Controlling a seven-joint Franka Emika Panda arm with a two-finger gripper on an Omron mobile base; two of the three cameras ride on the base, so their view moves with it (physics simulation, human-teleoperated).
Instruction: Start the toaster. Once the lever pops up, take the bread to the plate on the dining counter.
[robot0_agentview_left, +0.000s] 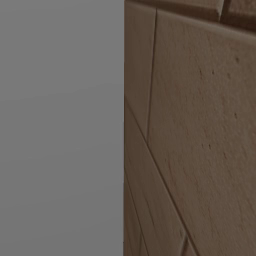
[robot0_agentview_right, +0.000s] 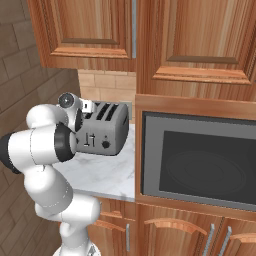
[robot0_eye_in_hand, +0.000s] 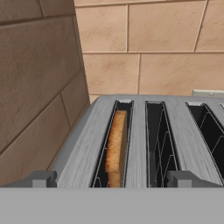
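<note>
Two fingertips spread wide, gripper empty, poised over the toaster.
Bread sits upright in the leftmost slot, top edge near slot level; whether toasting has run cannot be told. Lift-out and carry to the plate remain. Arm is folded, hand just above the toaster's left end on the counter.

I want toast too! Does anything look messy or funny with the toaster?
Nothing stands out. The toaster sits upright on the marble counter, and the bread stands straight in its leftmost slot in the hand view. No crumbs or spills show.
</note>
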